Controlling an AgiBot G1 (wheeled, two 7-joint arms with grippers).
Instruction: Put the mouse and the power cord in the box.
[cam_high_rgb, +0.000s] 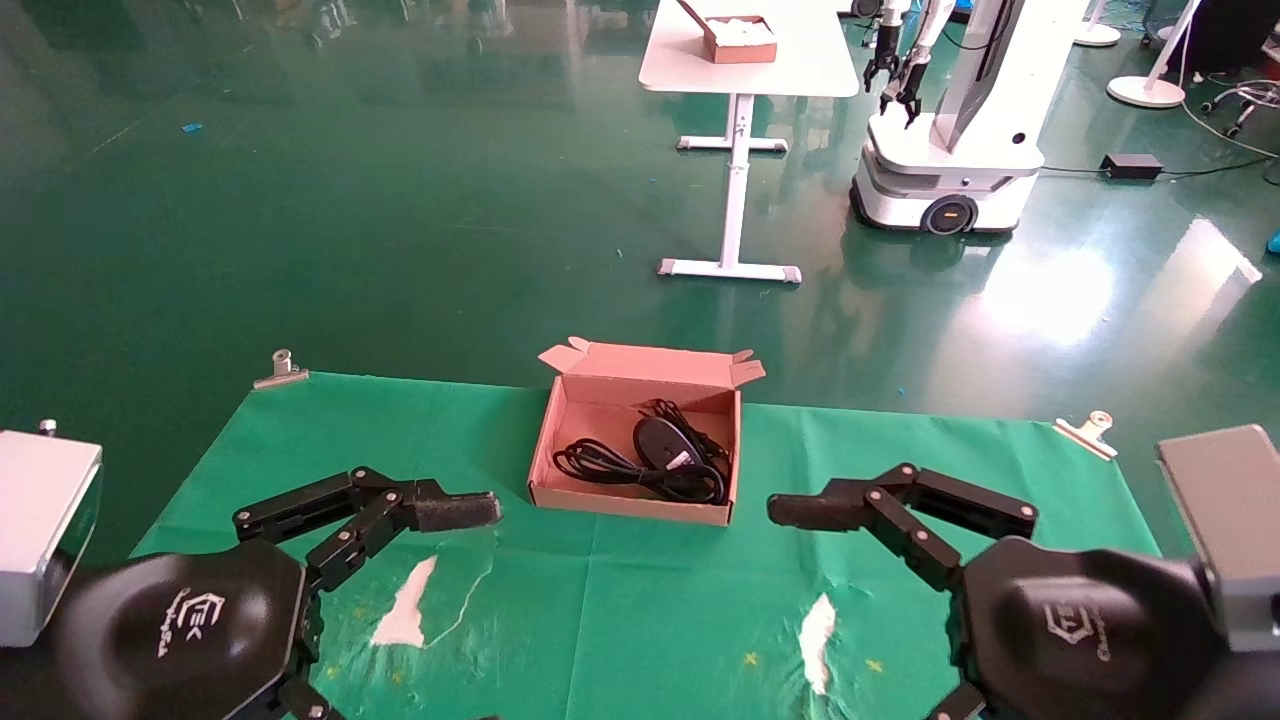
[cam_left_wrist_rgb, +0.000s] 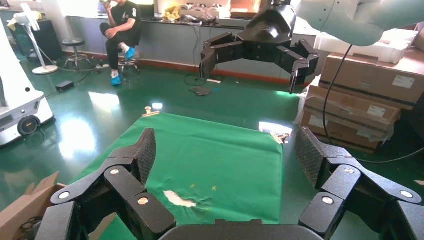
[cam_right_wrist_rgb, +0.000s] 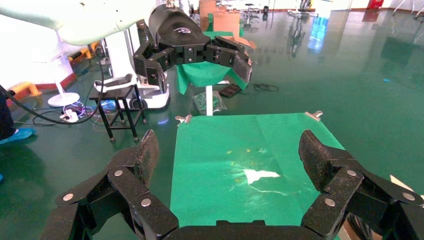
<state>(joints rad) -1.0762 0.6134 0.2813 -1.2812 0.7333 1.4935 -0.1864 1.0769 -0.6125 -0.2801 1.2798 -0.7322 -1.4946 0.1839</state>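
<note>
The pinkish-brown box (cam_high_rgb: 630, 503) stands open at the far middle of the green cloth. Inside it lie the black mouse (cam_high_rgb: 658, 440) and the coiled power cord (cam_high_rgb: 608, 464), with the mouse's thin wire bunched toward the back wall. My left gripper (cam_left_wrist_rgb: 226, 150) hovers open and empty over the cloth to the box's left, one finger (cam_high_rgb: 455, 510) pointing toward it. On the box's right, my right gripper (cam_right_wrist_rgb: 229, 150) is also open and empty, one finger (cam_high_rgb: 800, 510) aimed inward. Neither touches the box.
The green cloth (cam_high_rgb: 620, 620) is held at its far corners by metal clips (cam_high_rgb: 280, 368) and has two white torn patches (cam_high_rgb: 405, 610). Beyond the table are a white desk (cam_high_rgb: 745, 60) carrying a small brown box, and another robot (cam_high_rgb: 950, 150).
</note>
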